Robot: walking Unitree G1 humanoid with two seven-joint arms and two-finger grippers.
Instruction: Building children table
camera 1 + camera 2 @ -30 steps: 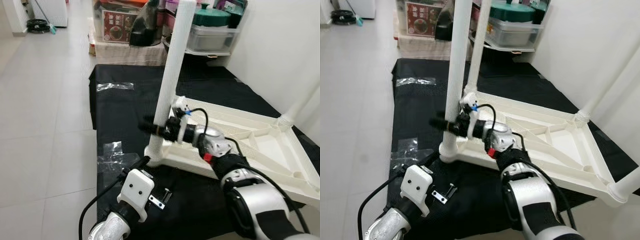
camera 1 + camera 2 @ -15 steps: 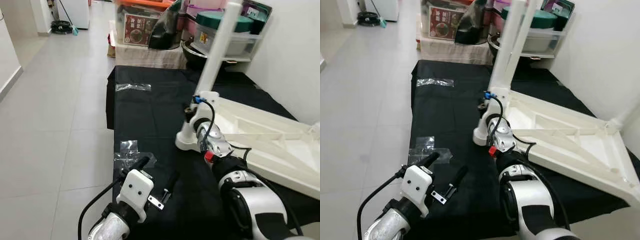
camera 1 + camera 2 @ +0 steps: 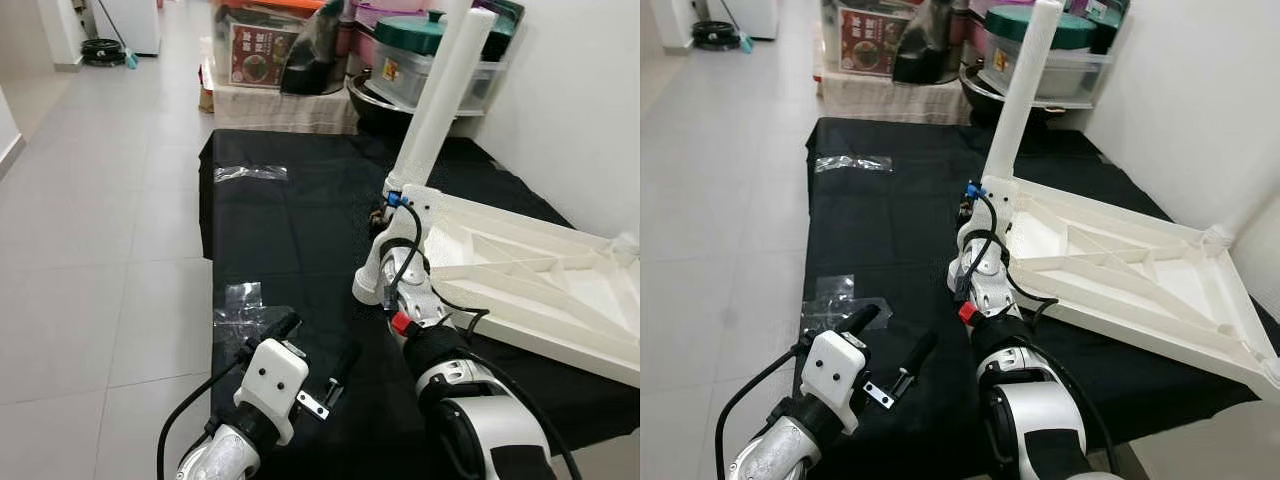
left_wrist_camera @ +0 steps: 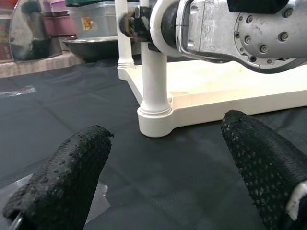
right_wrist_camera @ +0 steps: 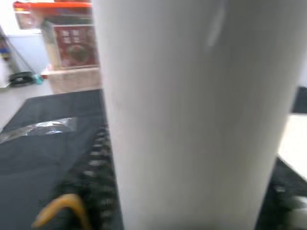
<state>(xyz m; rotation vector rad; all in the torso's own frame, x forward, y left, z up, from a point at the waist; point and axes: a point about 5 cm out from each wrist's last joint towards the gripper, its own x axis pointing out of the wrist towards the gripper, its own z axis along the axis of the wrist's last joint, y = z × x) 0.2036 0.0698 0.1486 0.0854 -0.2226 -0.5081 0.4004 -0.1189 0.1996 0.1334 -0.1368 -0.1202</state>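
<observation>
Behind: clear bin (image 3: 455, 75) holds green-lidded pot (image 3: 430, 32); right gripper (image 3: 383, 212) grips table leg (image 3: 440, 95).

The white plastic kids' table top (image 3: 1120, 270) is flipped upside down on the black mat (image 3: 880, 220), ribbed underside facing up. One round white leg (image 3: 1023, 90) stands in the near corner socket, leaning a bit.
</observation>
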